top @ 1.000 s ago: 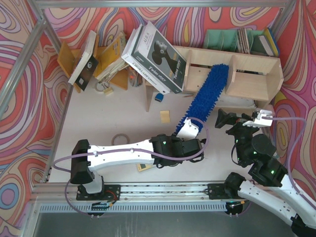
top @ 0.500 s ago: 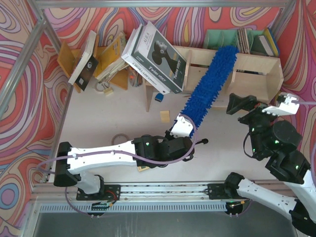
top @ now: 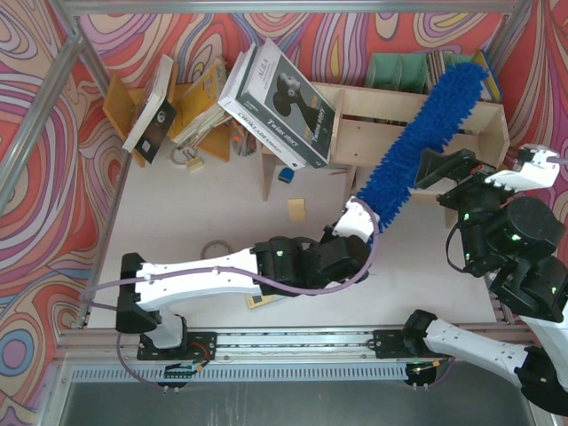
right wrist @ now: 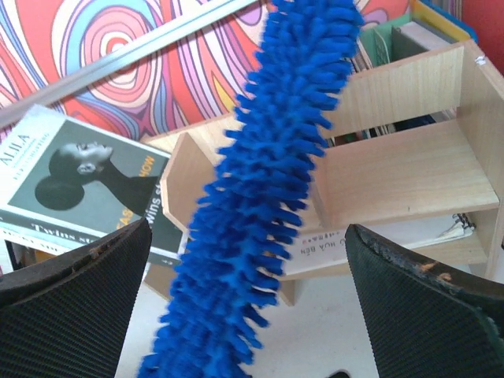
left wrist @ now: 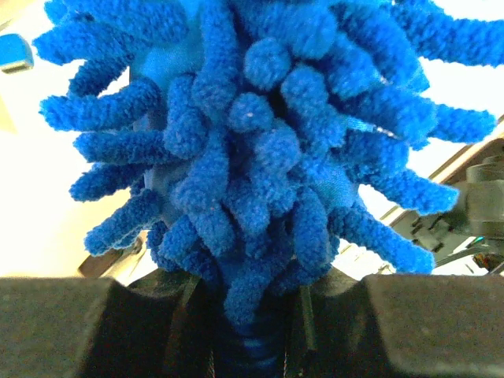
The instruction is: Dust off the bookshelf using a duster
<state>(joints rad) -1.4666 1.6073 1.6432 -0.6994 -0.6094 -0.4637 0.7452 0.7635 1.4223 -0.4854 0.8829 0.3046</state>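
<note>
From above, your left pincer (top: pixel 355 222) grasps the duster (top: pixel 426 133) at its base, the blue head slanting across the bookshelf (top: pixel 470 133) to its top right corner. Your left wrist camera shows mostly fluff, with the jaws clamped on the handle. Your right wrist camera shows the right pincer (right wrist: pixel 248 236) spread wide, facing duster and shelf.

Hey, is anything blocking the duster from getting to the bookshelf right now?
Nothing visible does. The duster, held in the left gripper, reaches over the right end of the bookshelf, with no object between them.
</note>
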